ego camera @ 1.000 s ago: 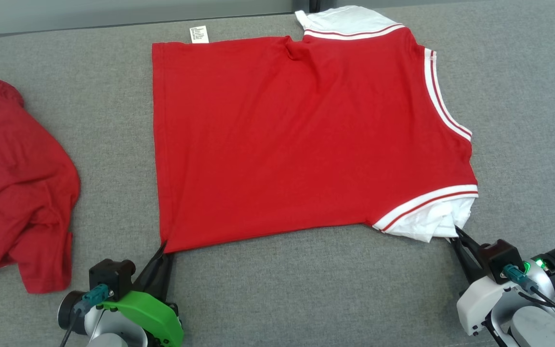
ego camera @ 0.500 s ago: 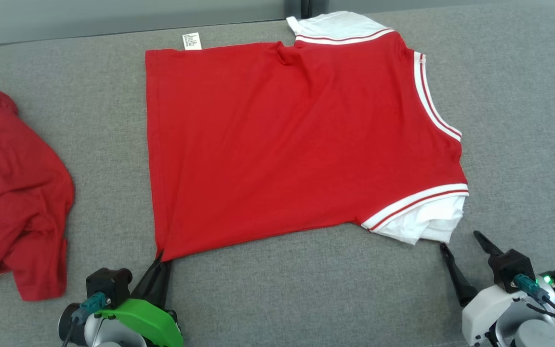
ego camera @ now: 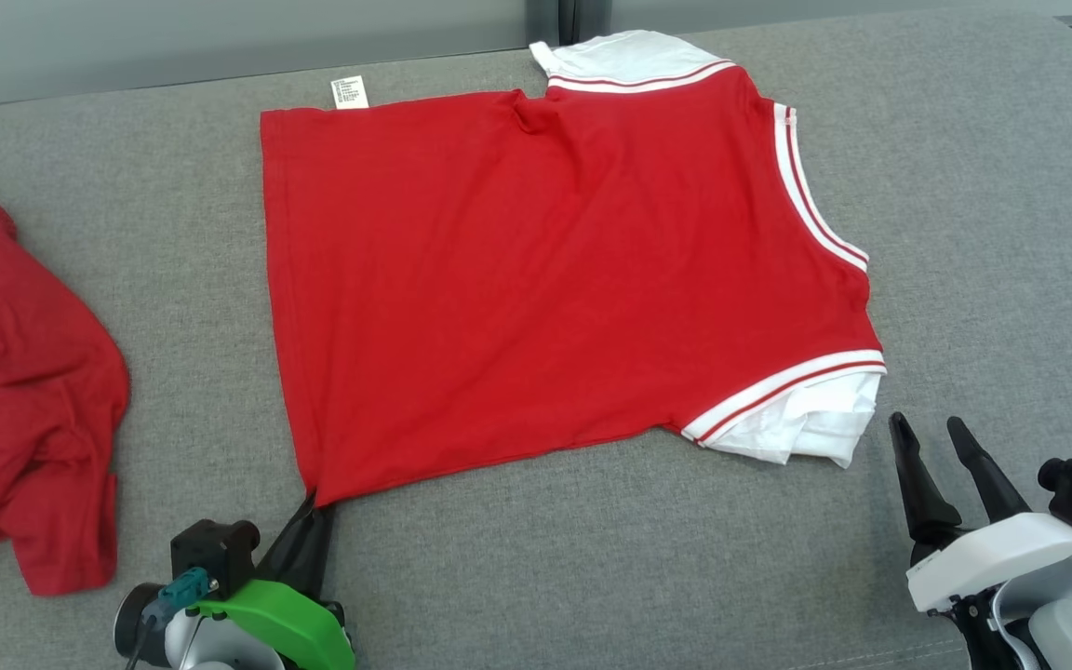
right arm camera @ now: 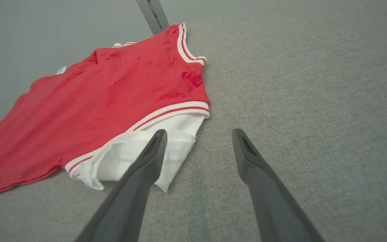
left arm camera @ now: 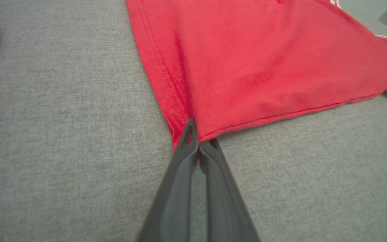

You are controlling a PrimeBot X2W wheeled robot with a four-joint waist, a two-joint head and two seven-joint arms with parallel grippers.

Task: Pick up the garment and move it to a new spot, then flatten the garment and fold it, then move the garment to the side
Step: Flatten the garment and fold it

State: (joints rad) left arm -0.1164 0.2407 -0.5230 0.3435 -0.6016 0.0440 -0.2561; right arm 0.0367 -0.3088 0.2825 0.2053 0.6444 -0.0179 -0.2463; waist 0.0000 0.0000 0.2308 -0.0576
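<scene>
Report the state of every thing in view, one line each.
red shirt: spread mostly flat on the grey surface, near hem corner pinched.
white sleeve: bunched in folds at the shirt's near edge, not held.
care label: sticking out past the far edge.
left gripper: shut on the shirt's corner.
right gripper: open, apart from the sleeve.
second red garment: crumpled, untouched.

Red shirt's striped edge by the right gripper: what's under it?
Folded white sleeve fabric sticks out from beneath the red shirt, lying on the grey cushion. How far it runs under is covered.
</scene>
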